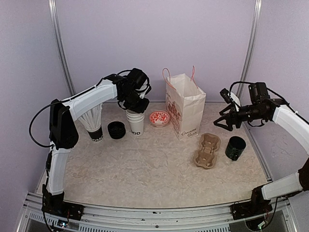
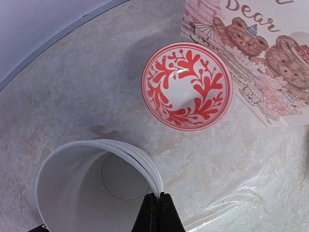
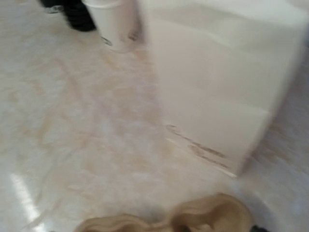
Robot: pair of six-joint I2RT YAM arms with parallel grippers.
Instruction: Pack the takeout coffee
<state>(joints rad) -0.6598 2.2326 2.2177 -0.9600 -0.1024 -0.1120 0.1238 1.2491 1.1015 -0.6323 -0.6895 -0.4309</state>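
Observation:
Several white paper cups (image 1: 136, 123) with black lettering stand nested in one stack at the back left, with no lids on. In the left wrist view I look down into the top cup (image 2: 72, 193). My left gripper (image 1: 137, 106) sits right over the stack, and its fingertips (image 2: 158, 203) are pinched shut on the rim of the nested cups. My right gripper (image 1: 223, 121) hangs in the air right of the paper bag, jaws apart and empty. The right wrist view is blurred and its own fingers do not show; the cup stack (image 3: 116, 24) appears far off there.
A white printed paper bag (image 1: 186, 108) stands open at the back centre. A red patterned dish (image 1: 159, 118) lies between bag and cups. A brown cardboard cup carrier (image 1: 207, 151) and a black pot (image 1: 235, 148) lie right. A low black round thing (image 1: 116, 129) and a cup of straws (image 1: 94, 123) stand left.

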